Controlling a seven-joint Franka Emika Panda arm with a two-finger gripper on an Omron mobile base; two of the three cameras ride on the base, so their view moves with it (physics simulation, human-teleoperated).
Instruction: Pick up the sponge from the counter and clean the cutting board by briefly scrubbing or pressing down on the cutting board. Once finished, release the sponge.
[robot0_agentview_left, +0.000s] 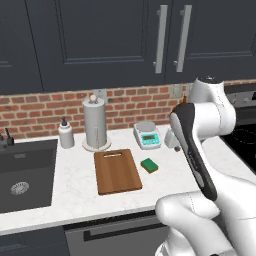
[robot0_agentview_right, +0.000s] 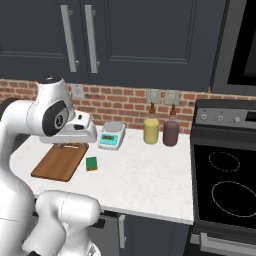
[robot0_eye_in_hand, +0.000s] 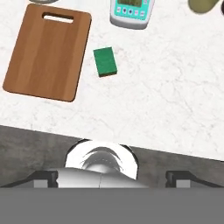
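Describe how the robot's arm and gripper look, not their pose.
The arm is glossy white with rounded, bulbous links and dark grey joint bands and caps. One link carries a long dark stripe. The gripper has two small dark, blocky fingertips. No cables show.

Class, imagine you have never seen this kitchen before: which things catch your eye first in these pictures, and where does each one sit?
The brown wooden cutting board lies flat on the white counter, its slot handle toward the brick wall. Just right of it, apart from its edge, sits the small green sponge, with a white kitchen scale behind it. The open gripper hangs high above the counter's front edge, holding nothing.
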